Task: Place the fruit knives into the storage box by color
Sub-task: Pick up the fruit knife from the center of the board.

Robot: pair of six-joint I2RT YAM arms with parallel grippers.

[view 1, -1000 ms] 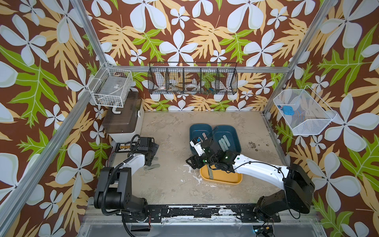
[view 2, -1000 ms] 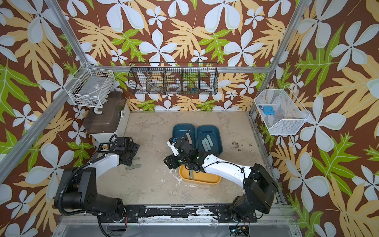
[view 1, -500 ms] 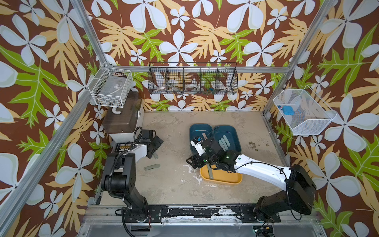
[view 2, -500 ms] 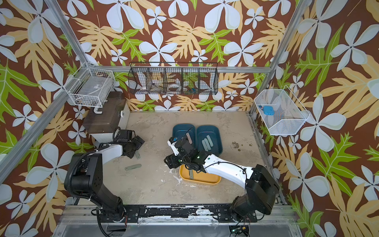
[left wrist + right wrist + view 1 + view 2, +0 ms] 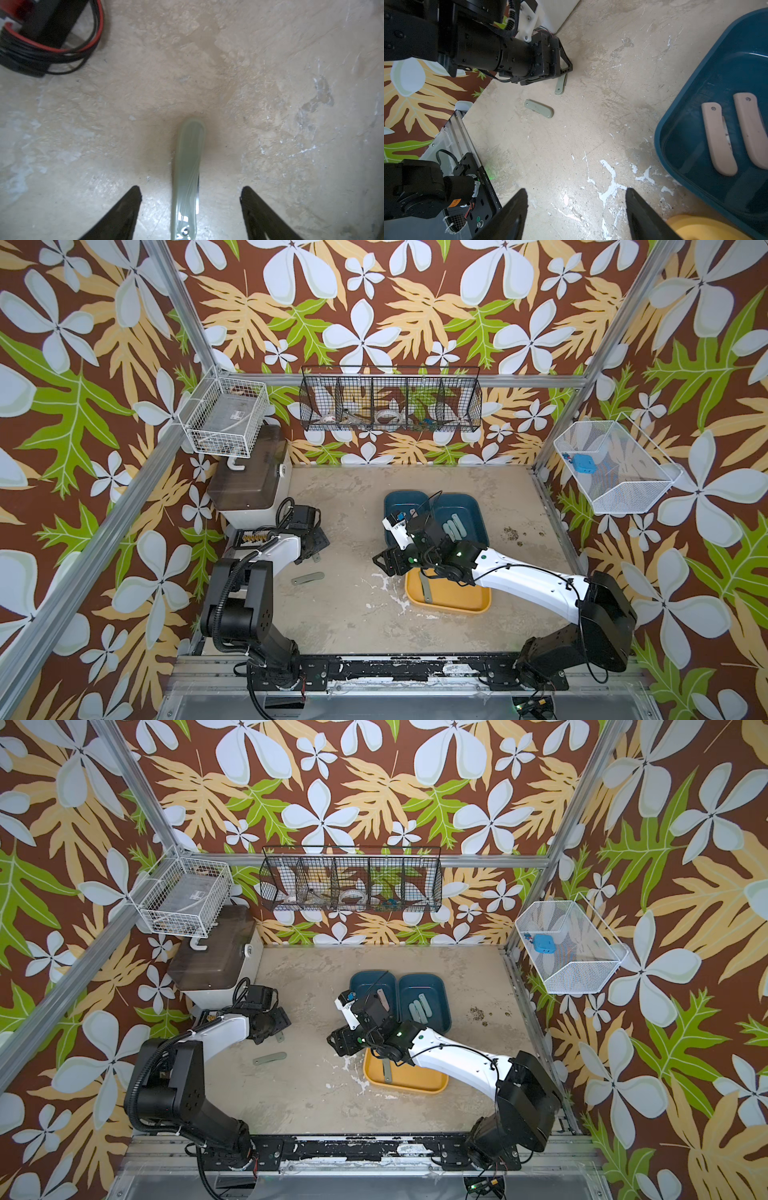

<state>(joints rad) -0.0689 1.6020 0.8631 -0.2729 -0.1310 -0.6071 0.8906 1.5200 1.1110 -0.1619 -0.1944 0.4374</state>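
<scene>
Shifted farther back on the left within the last second, the left gripper (image 5: pixel 190 188) now brackets a flat grey-green plastic fruit knife (image 5: pixel 188 158) on the beige tabletop (image 5: pixel 270 62), jaws half-spread and clear of both its edges, nothing yet held.

Nearest, a yellow-orange plastic tray (image 5: pixel 457 597) holds one grey-green knife (image 5: pixel 426 588). Left of it a loose grey-green knife (image 5: pixel 307 578) lies on the table. The right gripper (image 5: pixel 576 190) hovers spread and empty by that tray's far left corner. Farthest, a dark blue tray (image 5: pixel 404 499) holds pale pink knives (image 5: pixel 718 141), and its right-hand twin tray (image 5: pixel 470 509) holds light green knives (image 5: pixel 453 526). Pickup appears to be the step in hand. Next, the jaws must pinch the thin knife squarely and carry it right to the orange tray.
</scene>
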